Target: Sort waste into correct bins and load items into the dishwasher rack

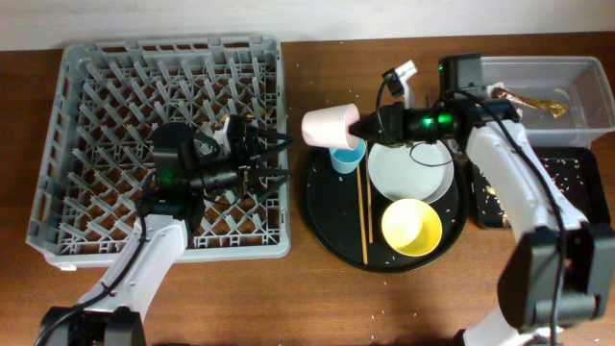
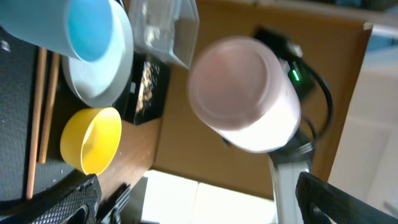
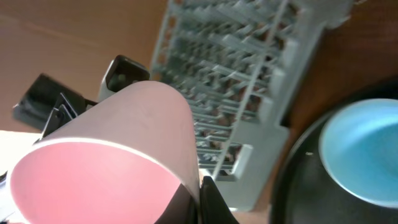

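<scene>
Right gripper [image 1: 361, 125] pinching pink cup [image 1: 329, 125], blue cup [image 1: 344, 160] partly hidden beneath

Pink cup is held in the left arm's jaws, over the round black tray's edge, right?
No: the right gripper holds the pink cup, as the overhead view shows; the left gripper is empty. The cup is over the round black tray's edge.

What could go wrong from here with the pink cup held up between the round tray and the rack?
1. The right pincer seems to pinch the pink cup only by its rim wall, with the cup lying sideways in the air. It could slip and drop onto or beside the light blue cup.
2. The left pincer hangs open over the dishwasher rack, facing the cup. A misjudged handover could knock it loose.
</scene>
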You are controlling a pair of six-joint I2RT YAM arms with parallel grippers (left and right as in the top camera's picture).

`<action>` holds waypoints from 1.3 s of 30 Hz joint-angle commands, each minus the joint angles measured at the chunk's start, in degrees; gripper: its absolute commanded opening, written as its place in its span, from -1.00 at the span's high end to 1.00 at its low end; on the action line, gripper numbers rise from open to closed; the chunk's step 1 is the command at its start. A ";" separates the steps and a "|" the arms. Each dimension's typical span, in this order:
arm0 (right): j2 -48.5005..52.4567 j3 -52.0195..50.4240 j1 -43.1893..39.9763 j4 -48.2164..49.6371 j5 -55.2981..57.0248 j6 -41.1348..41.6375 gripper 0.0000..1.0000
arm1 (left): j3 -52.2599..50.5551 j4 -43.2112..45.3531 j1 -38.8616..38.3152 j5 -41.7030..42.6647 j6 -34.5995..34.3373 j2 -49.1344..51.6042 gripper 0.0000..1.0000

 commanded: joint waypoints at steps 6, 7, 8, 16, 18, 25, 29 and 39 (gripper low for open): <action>4.83 -0.61 8.00 3.08 -13.53 -5.60 0.92 | 0.52 -0.13 -0.04 6.36 8.48 0.26 -0.99; 4.83 -0.70 9.07 3.10 -12.74 -5.60 0.92 | 0.52 -0.09 -0.02 6.73 8.52 0.26 -0.99; 4.83 -0.72 9.68 3.08 -12.39 -5.60 0.92 | 0.52 -0.09 -0.02 7.04 8.68 0.26 -0.99; 4.87 -1.11 11.56 2.01 -6.64 -5.57 0.92 | 0.52 -0.07 -0.02 8.48 9.79 0.26 -0.28; 4.87 -1.11 11.56 1.95 -6.69 -5.57 0.92 | 0.52 -0.07 -0.02 8.44 10.25 0.26 -0.15; 4.87 -1.11 11.58 1.57 -11.50 -7.08 0.92 | 0.52 -0.04 3.54 8.48 10.40 0.26 -0.98; 4.87 -1.11 13.03 1.51 -8.41 -8.37 0.92 | 0.52 -0.04 4.28 8.63 9.90 0.26 -0.90; 4.90 -1.11 15.17 5.38 -3.39 -4.37 0.92 | 0.52 -0.07 4.24 12.72 9.99 0.26 -0.01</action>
